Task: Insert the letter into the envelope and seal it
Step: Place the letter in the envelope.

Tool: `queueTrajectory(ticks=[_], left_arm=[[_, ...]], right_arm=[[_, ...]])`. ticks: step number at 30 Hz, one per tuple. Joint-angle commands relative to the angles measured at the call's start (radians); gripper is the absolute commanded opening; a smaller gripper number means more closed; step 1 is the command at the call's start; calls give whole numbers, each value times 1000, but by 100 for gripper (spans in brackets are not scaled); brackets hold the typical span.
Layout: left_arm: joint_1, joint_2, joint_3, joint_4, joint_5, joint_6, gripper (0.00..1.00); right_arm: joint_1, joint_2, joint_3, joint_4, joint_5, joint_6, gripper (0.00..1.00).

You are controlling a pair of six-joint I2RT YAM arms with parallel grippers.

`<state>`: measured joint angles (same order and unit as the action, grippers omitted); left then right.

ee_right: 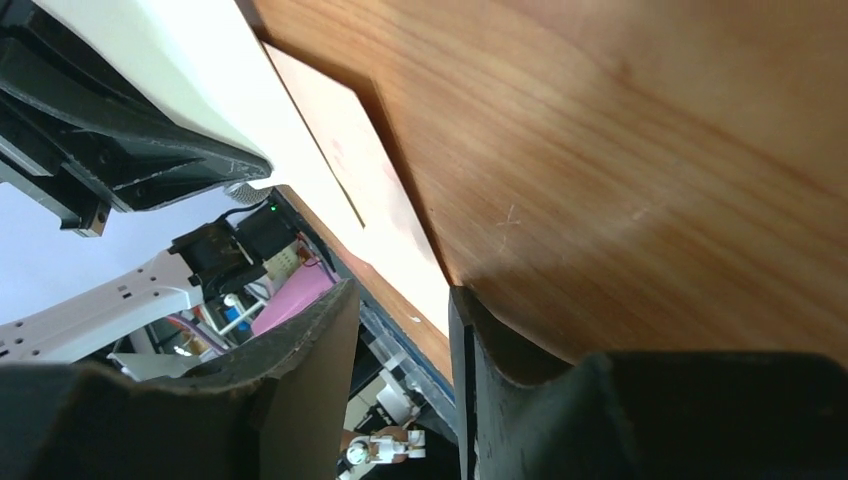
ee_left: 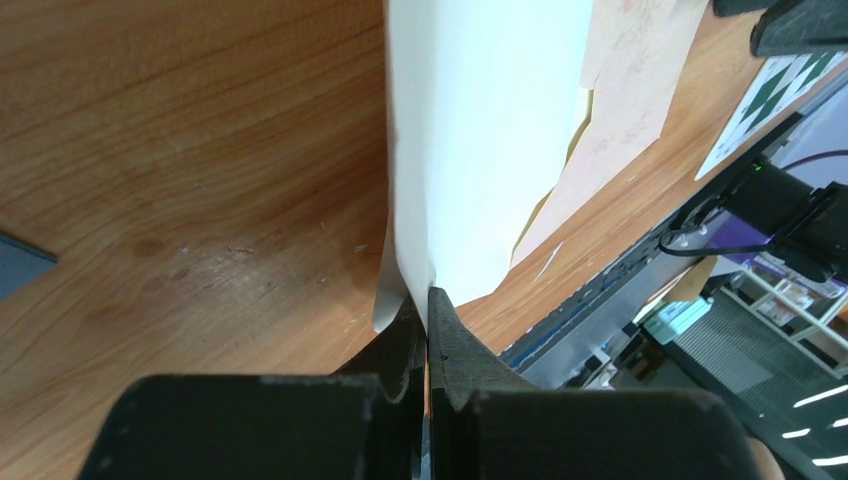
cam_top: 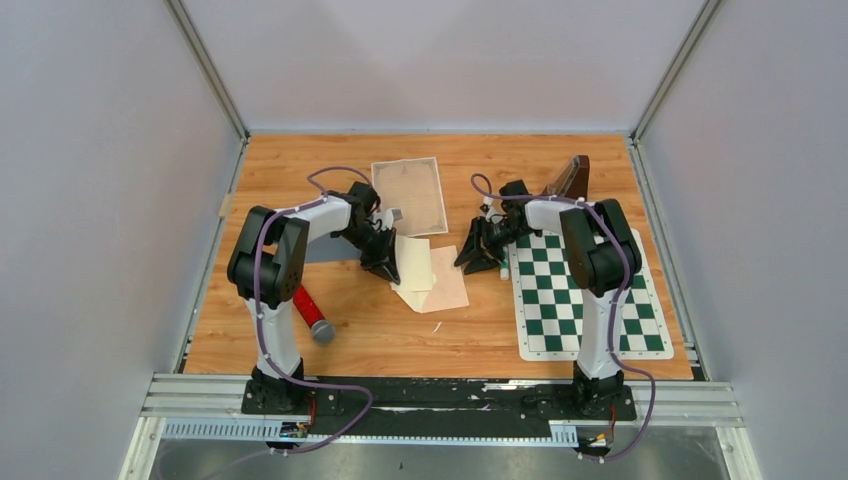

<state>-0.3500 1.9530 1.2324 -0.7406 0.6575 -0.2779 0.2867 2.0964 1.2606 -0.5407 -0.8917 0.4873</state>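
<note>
- The left gripper (ee_left: 427, 300) is clamped on the near edge of the letter (ee_left: 480, 130), jaws pressed together on the sheet
- The letter runs straight away from those fingers, its long axis in line with the gripper; the gripped end looks lifted a little off the table (cam_top: 400, 340)
- The envelope (cam_top: 450, 285) lies flat on the wood, to the right of the left gripper and partly under the letter's right side, so the two papers overlap
- It sits between the two arms, with its long axis roughly parallel to the letter's
- The right gripper (ee_right: 400, 290) is low at the envelope's right edge, jaws apart but closing; in its wrist view the envelope's edge runs into the gap between them
- The next move turns on this: the letter has to go rightwards from the left gripper into the envelope's mouth, and I cannot tell from these views which edge is the open one or where the flap lies
- The left arm carries the letter, so the insertion falls to it; the right arm is nearer the envelope's free side and is better placed to pin it or lift the flap
- Likely risk: the thin sheet bows or rides over the envelope instead of entering it
</note>
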Motion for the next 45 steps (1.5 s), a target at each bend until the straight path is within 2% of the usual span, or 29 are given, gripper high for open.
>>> queueTrajectory(ticks=[1, 4, 10, 14, 19, 27, 29, 36, 42, 45], left_arm=[[-18, -31, -19, 18, -7, 65, 0], [-21, -30, -28, 29, -7, 72, 0], [-22, -11, -12, 23, -13, 102, 0], [-27, -4, 1, 24, -16, 104, 0], [-30, -3, 10, 20, -19, 110, 0], [-33, 12, 36, 13, -16, 121, 0], [-33, 19, 44, 8, -16, 123, 0], [-33, 6, 28, -35, -70, 114, 0], [-47, -131, -69, 26, -124, 53, 0], [-63, -144, -72, 21, -126, 53, 0]], right_arm=[[-3, -20, 56, -55, 108, -75, 39], [-1, 6, 73, -45, 74, -46, 36], [4, 45, 113, 3, -24, -2, 23], [20, 59, 125, 29, -69, 22, 20], [34, 50, 122, 39, -94, 36, 11], [56, 108, 125, 59, -17, 97, 6], [66, 136, 129, 62, 9, 130, 0], [69, 150, 63, 30, 114, 243, 0], [67, 141, 17, 29, 186, 301, 0], [68, 137, -4, 39, 206, 327, 0]])
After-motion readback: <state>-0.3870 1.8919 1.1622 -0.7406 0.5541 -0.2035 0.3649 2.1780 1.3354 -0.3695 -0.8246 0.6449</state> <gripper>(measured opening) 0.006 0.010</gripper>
